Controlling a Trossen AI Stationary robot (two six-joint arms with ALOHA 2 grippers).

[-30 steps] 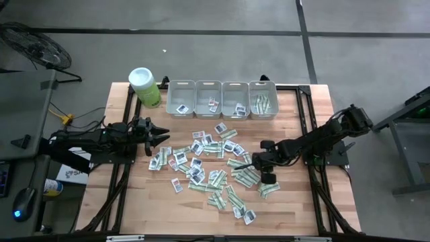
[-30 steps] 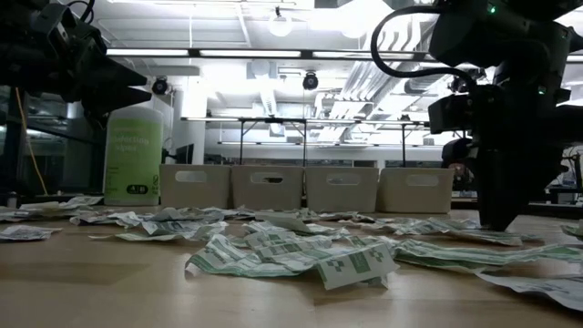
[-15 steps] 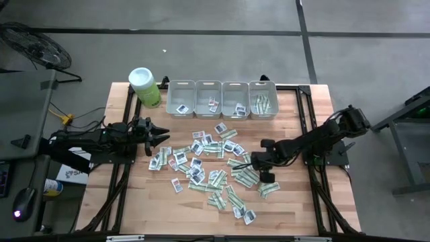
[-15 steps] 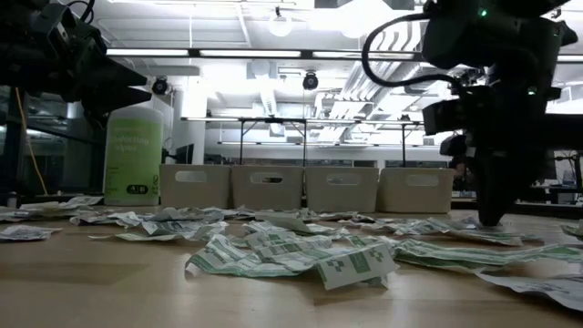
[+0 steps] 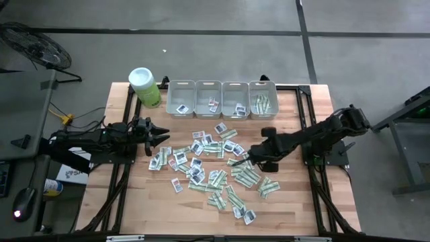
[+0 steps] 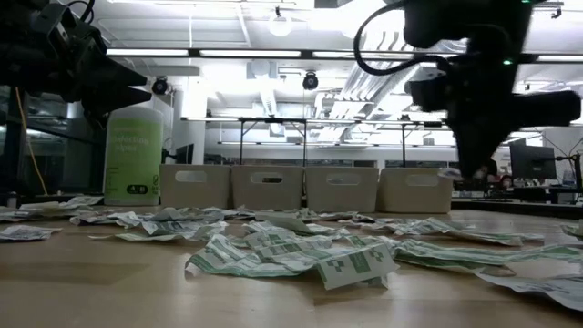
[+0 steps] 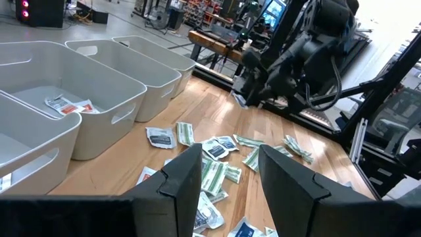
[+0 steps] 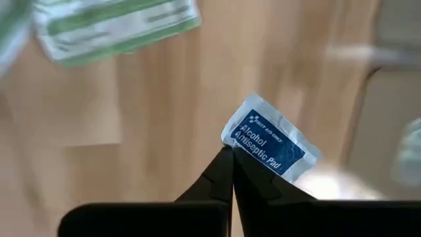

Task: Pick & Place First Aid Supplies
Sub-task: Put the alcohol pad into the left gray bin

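Note:
The first aid supplies (image 5: 208, 168) lie scattered as small flat packets over the middle of the wooden table. My right gripper (image 5: 246, 158) hangs above the pile's right part, shut on one white packet with a blue label (image 8: 270, 139). In the low view this gripper (image 6: 474, 169) is well above the tabletop. My left gripper (image 5: 161, 136) waits open at the pile's left side, pointing level toward it. Its two fingers (image 7: 181, 178) have nothing between them. My right gripper pinches the blue-labelled packet by one corner (image 8: 231, 146) between its two fingertips. The fingers slant steeply down from the table's right side. The packet juts out beyond the tips, tilted and lifted clear of the table and the other packets.
Several grey bins (image 5: 222, 99) stand in a row along the far edge, each with at least one packet inside. A lime-green canister with a white lid (image 5: 146, 87) stands left of them. Bare wood shows along the near edge (image 5: 201, 225).
My right gripper has risen from the pile and moved a little toward the table's left and far side, tipping as it went. The blue-labelled packet has come up with it and is now lifted clear of the table.

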